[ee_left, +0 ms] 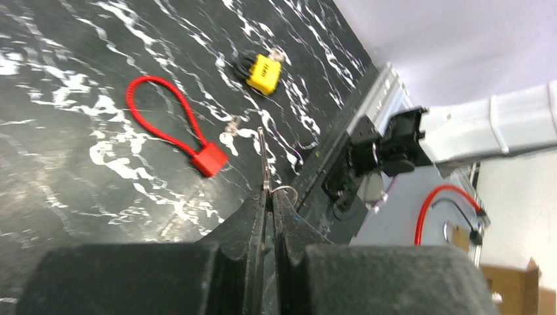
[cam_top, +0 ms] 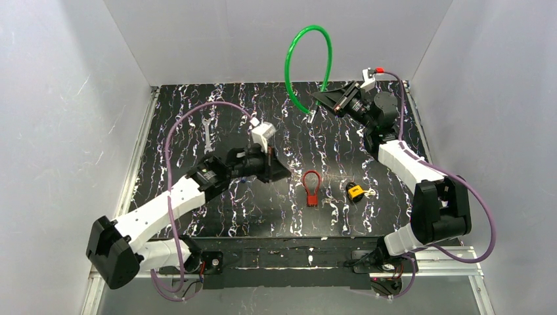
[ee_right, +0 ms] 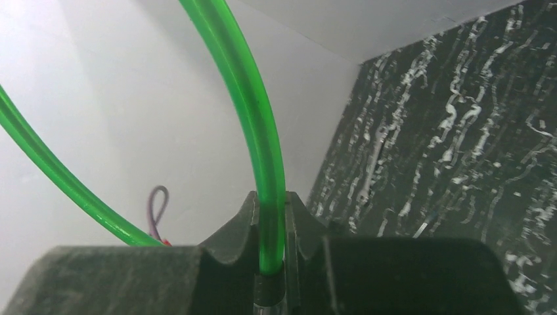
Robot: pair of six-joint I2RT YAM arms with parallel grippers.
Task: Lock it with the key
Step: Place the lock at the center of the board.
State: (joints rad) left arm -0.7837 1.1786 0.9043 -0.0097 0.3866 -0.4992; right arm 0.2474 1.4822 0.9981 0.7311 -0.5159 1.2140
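Above the black marbled bench point(cam_top: 217, 98) the lock point(cam_top: 356, 191) is held up, well apart from the key point(ee_left: 263, 164) pinched in the closed left fingers point(ee_left: 253, 220), while the lock's green loop point(ee_right: 259, 131) is clamped by the right fingers point(ee_right: 236, 230), so the lock may be pushed aside at insertion, or the thin key twisted.

Overhead looks down; right wrist shares lock point(cam_top: 356, 191) point(ee_left: 263, 71).

Bright, even light with soft shadows; both wrist views blur heavily in their near foreground.
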